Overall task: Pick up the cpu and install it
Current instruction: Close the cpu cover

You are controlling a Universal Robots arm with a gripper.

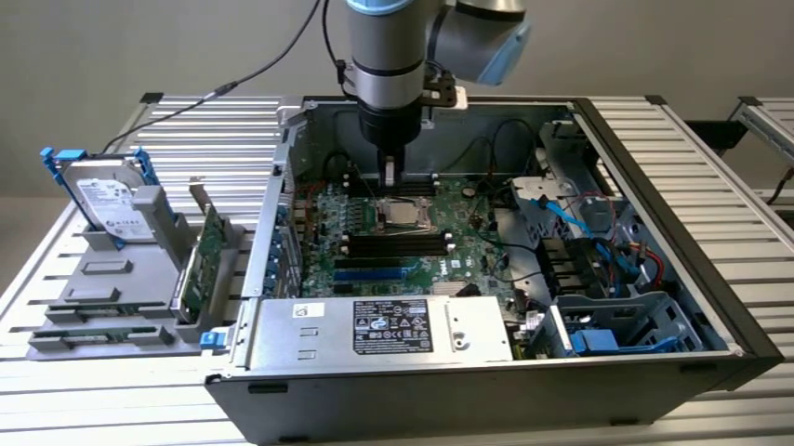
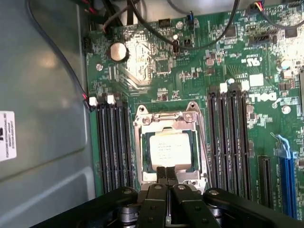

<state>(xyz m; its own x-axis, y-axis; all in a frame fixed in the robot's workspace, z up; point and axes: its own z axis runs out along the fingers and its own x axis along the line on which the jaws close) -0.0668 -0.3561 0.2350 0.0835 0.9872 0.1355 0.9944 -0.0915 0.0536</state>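
The cpu [image 2: 170, 150], a small square chip with a dull silver top, lies flat inside the metal socket frame [image 2: 142, 142] on the green motherboard [image 2: 228, 66]. In the exterior view the cpu [image 1: 400, 213] sits mid-board inside the open computer case [image 1: 694, 279]. My gripper [image 2: 166, 172] is shut, its two black fingers [image 2: 160, 174] pressed together with their tips at the chip's edge. Nothing shows between them. In the exterior view the gripper [image 1: 390, 178] hangs straight down from the arm, just above the socket.
Black memory slots [image 2: 111, 142] flank the socket on both sides. A power supply [image 1: 385, 327] fills the case front, and a drive cage with blue cables [image 1: 596, 251] stands at the exterior view's right. Outside, a grey rack [image 1: 112, 279] holds a hard drive [image 1: 106, 200] and green cards [image 1: 205, 255].
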